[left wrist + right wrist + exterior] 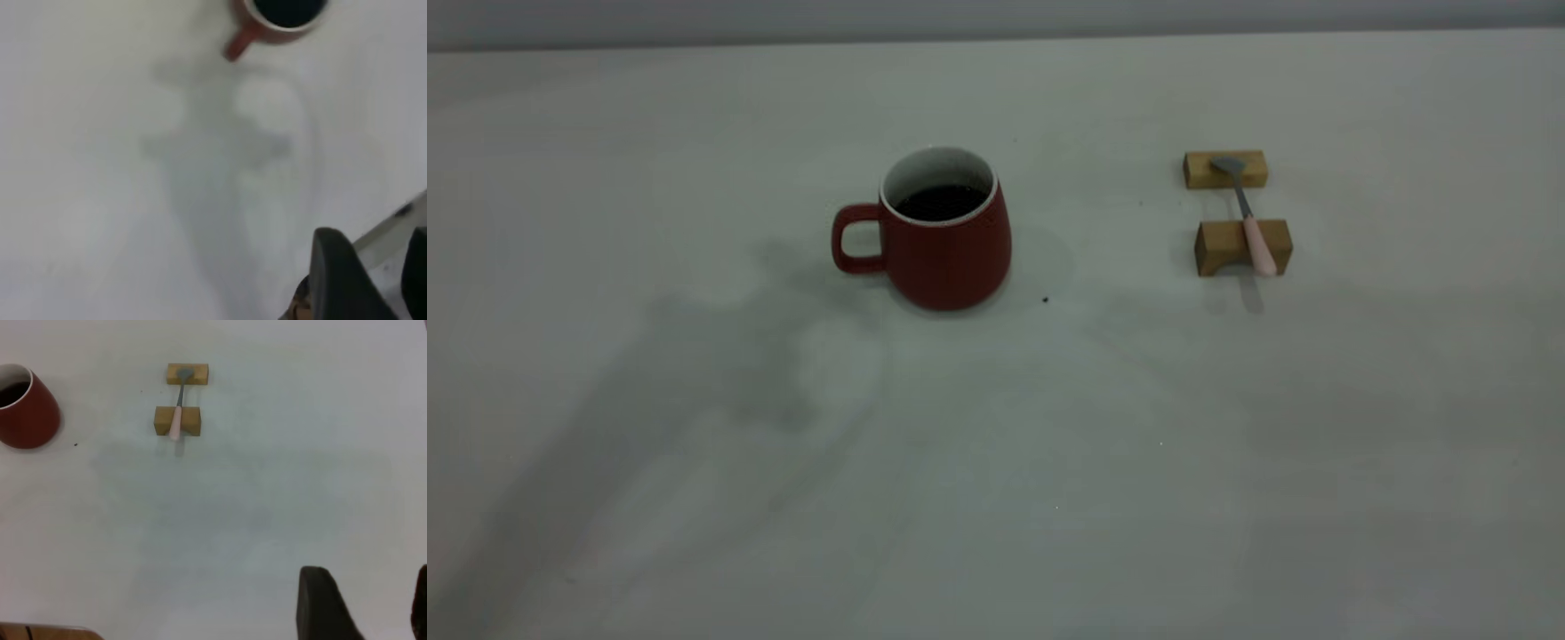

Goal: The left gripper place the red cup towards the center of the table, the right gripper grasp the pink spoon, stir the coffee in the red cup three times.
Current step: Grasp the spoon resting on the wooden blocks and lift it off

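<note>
Cup (947,233) sits a bit left of the middle of the exterior frame, handle pointing frame-left, so you've got a clean approach for the left gripper (373,280) from that side. Coffee (941,203) is dark and sits well below the rim, which gives you some slack against slopping when you stir. Spoon (1247,216) is over at the right, bridged across two wooden blocks (1243,247): bowl on the far block, pink handle on the near one and poking past it. I'd guess that's so the handle is lifted off the tabletop (996,462) and the fingers can get under it.

The exterior view shows neither arm, only shadows. For those you need the wrist views: each shows two dark fingers at its lower right with a clear gap between them, so both the left one and the right gripper (373,607) look spread and empty, well away from cup and spoon.
</note>
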You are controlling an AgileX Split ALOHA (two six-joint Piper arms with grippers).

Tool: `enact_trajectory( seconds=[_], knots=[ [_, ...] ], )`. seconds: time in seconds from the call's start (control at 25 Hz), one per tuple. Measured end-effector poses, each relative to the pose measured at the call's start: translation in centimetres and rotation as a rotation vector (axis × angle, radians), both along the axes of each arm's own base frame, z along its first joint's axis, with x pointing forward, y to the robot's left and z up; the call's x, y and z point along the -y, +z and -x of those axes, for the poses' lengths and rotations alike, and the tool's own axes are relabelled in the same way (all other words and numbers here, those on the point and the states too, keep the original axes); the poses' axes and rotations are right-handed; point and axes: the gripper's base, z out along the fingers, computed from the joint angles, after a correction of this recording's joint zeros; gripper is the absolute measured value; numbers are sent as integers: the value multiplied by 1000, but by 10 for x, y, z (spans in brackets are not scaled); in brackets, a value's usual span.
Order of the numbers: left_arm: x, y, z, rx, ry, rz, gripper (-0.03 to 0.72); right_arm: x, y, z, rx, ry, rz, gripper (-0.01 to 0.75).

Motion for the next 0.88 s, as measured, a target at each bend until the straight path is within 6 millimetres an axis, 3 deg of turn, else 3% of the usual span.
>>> enact_trajectory(
  seconds=[0.2,0.36,0.52,0.68,0.88],
  knots=[
    [-28,34,49,111,128,22,262,0,0,0,0,0,0,365],
    [-66,41,117,183,203,52,247,0,0,0,0,0,0,365],
    [-110,15,191,251,351,86,247,0,0,0,0,0,0,365],
    [-131,-23,256,380,488,140,247,0,0,0,0,0,0,365],
    [-136,-67,298,507,589,193,247,0,0,0,0,0,0,365]
  ],
)
